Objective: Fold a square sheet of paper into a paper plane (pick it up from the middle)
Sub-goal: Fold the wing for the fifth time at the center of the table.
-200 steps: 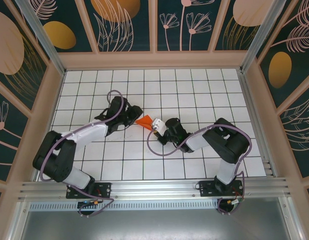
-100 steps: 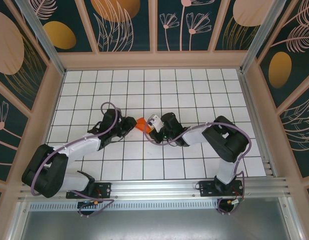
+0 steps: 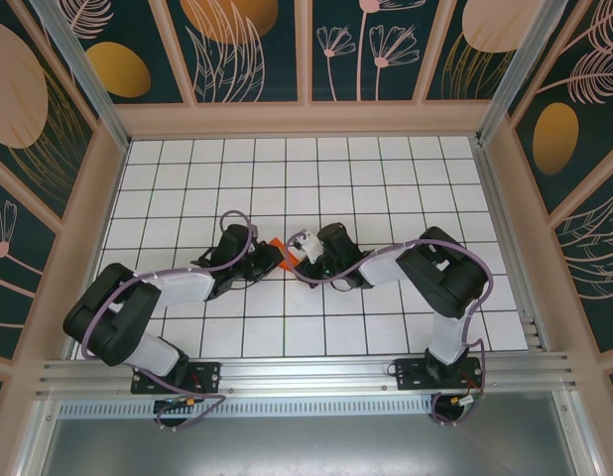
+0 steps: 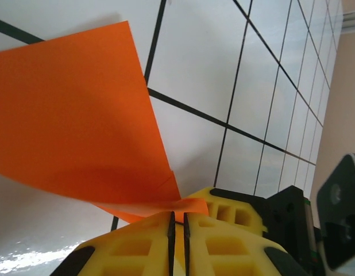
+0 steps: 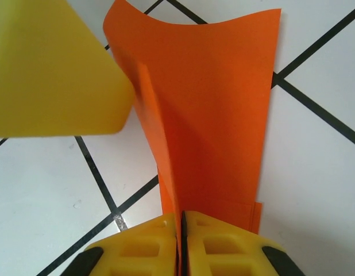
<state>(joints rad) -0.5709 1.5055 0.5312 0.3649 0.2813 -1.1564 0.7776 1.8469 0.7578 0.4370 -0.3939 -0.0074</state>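
The paper plane (image 3: 277,247) is a folded bright orange piece with a raised centre crease, held low over the white grid table (image 3: 386,178) near its middle. In the top view little of it shows between the two grippers. My right gripper (image 5: 181,217) is shut on the crease at the near end of the orange paper (image 5: 217,115). My left gripper (image 4: 177,215) is shut, with a narrow corner of the paper (image 4: 80,115) just beyond its tips. The grippers almost touch: the left one's yellow finger (image 5: 51,63) covers the paper's left edge in the right wrist view.
The grid table is walled by a wooden frame (image 3: 306,119) with patterned panels. Both arms (image 3: 168,288) (image 3: 435,273) reach in from the near edge, purple cables looping off them. An aluminium rail (image 3: 306,377) runs along the front.
The right gripper has moved left and the left gripper has come nearer, so they now meet. The orange paper between them shows far less from above.
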